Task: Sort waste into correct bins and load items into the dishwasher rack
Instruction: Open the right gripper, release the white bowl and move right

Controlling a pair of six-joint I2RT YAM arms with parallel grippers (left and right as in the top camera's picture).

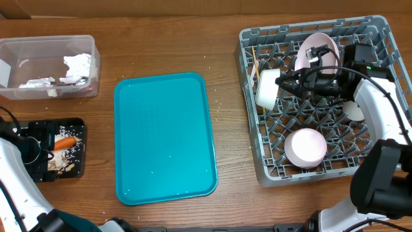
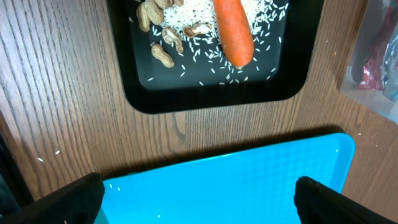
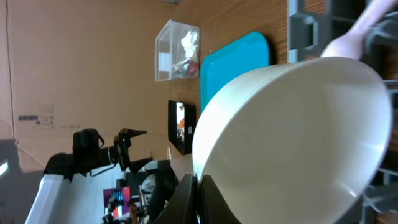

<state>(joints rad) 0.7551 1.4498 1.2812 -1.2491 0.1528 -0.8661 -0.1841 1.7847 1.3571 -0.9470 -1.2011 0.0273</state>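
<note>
The cup [image 3: 292, 137] fills the right wrist view, its rim pinched in the clenched right gripper [image 3: 200, 191]. It lies on its side over the left part of the rack [image 1: 380, 23], beside an upright plate [image 1: 317, 48]. The left gripper [image 2: 199, 205] hangs spread wide, empty, over the black tray [image 2: 134, 93] holding carrot [image 2: 233, 31], rice [image 2: 186, 15] and nuts [image 2: 163, 55]. Napkins [image 1: 78, 64] lie in the tub [image 1: 38, 40].
</note>
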